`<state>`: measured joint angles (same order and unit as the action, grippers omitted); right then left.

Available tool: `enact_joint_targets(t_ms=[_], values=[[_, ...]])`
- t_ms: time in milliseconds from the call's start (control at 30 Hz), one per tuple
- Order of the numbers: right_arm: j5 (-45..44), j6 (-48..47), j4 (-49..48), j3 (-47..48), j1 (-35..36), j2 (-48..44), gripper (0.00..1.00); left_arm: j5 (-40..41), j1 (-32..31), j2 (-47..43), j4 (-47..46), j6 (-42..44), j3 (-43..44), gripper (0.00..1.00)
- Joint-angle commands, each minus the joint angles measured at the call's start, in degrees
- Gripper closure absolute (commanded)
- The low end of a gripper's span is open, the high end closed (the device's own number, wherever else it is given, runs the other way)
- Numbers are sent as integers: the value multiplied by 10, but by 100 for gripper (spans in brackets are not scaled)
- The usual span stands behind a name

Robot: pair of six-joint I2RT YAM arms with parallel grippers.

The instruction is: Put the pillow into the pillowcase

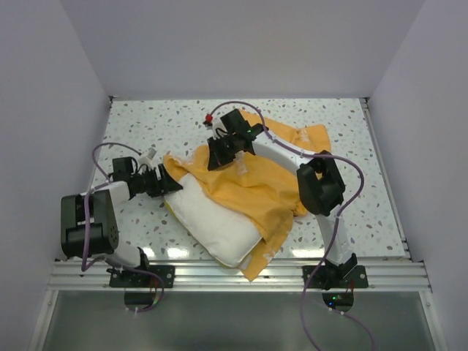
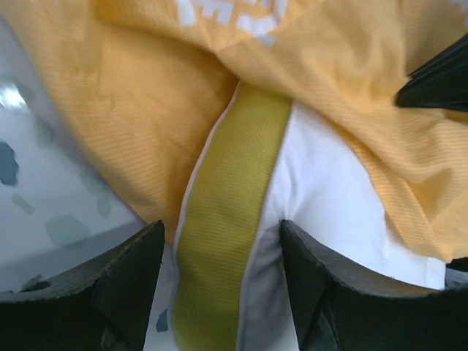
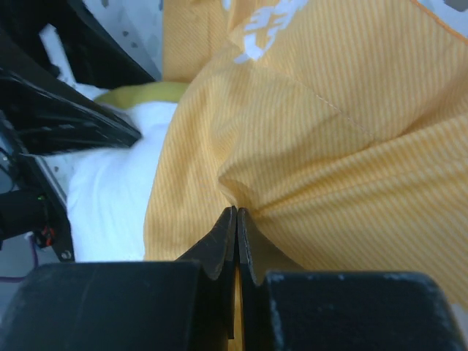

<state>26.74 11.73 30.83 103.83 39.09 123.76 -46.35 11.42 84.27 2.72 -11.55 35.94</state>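
Two pincers engaged | your left pincer point(image 2: 221, 232) gapes astride the pillow point(image 2: 329, 190) at its green edge | your right pincer point(image 3: 236, 213) pinches the pillowcase point(image 3: 336, 146) draped over it

Open table point(image 1: 146, 124) beyond pillow point(image 1: 216, 223) under pillowcase point(image 1: 248, 183)

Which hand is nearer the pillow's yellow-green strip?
Left. The left hand is open, a finger on either side of the yellow-green strip of the pillow. The right hand is shut on the pillowcase, well away from the strip.
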Motion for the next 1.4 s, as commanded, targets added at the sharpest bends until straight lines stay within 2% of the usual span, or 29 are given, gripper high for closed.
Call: enact_joint_targets(t_ms=[0, 33, 67, 100, 133, 167, 200, 233, 300, 333, 367, 400, 433, 500, 533, 567, 600, 633, 667, 700, 767, 833, 867, 900, 967, 1000, 1033, 1167, 1367], values=[[97, 59, -46, 20, 9, 8, 100, -47, -30, 40, -8, -10, -22, 34], [122, 80, -59, 17, 11, 6, 100, -72, -40, 50, -50, -26, -24, 37], [132, 90, -71, 11, 16, 6, 100, -123, -50, 60, -83, -46, -29, 52], [142, 98, -83, 12, 20, 7, 100, -150, -67, 69, -134, -114, -49, 62], [166, 113, -86, 16, 25, 8, 100, -169, -77, 68, -272, -159, -61, 71], [182, 123, -88, 17, 36, 5, 100, -183, -88, 65, -339, -201, -69, 85], [201, 133, -101, 16, 43, -2, 100, -186, -105, 60, -399, -282, -69, 92], [247, 165, -119, 2, 49, -30, 100, -187, -111, 59, -513, -324, -66, 98], [265, 214, -207, -31, 57, -68, 100, -171, -110, 66, -585, -390, -52, 100], [260, 236, -212, -43, 55, -80, 100, -169, -110, 71, -604, -416, -47, 100], [229, 216, -184, -34, 44, -86, 100, -173, -110, 75, -599, -416, -42, 100], [206, 184, -105, -22, 37, -83, 100, -173, -111, 76, -594, -414, -46, 99], [177, 102, -62, -10, 31, -79, 100, -173, -110, 71, -544, -383, -50, 95], [94, 38, 33, 6, 20, -71, 100, -166, -110, 45, -465, -297, -61, 80], [60, -29, 68, 21, 20, -69, 98, -161, -110, 35, -387, -271, -65, 72], [27, -52, 97, 26, 22, -69, 88, -159, -110, 25, -360, -248, -69, 63], [-1, -73, 135, 29, 22, -77, 57, -159, -110, 13, -326, -194, -69, 58], [-19, -106, 147, 26, 22, -85, 48, -159, -110, 9, -225, -157, -62, 54], [-33, -115, 149, 18, 23, -98, 42, -172, -107, -3, -176, -120, -42, 50], [-56, -141, 147, 11, 22, -132, 34, -175, -101, -15, -75, -27, -30, 48], [-64, -153, 146, -14, 23, -166, 31, -161, -57, -56, -2, 48, 2, 40], [-28, -165, 143, -53, 26, -209, 31, -157, -19, -64, 27, 95, 29, 35], [-11, -169, 141, -68, 37, -220, 31, -143, 1, -47, 40, 112, 74, 31], [-6, -184, 147, -90, 46, -235, 30, -134, 1, -29, 79, 162, 105, 29], [-13, -203, 168, -106, 83, -239, 27, -111, -2, 24, 88, 184, 174, 24], [-12, -220, 173, -113, 95, -240, 24, -98, -3, 41, 65, 179, 189, 23], [-15, -223, 174, -128, 119, -237, 16, -90, -4, 59, 56, 176, 202, 22], [-80, -231, 200, -147, 173, -206, 12, -33, -36, 158, 62, 187, 282, 20], [-181, -215, 184, -202, 190, -185, 8, 30, -106, 234, 62, 226, 346, 17]])
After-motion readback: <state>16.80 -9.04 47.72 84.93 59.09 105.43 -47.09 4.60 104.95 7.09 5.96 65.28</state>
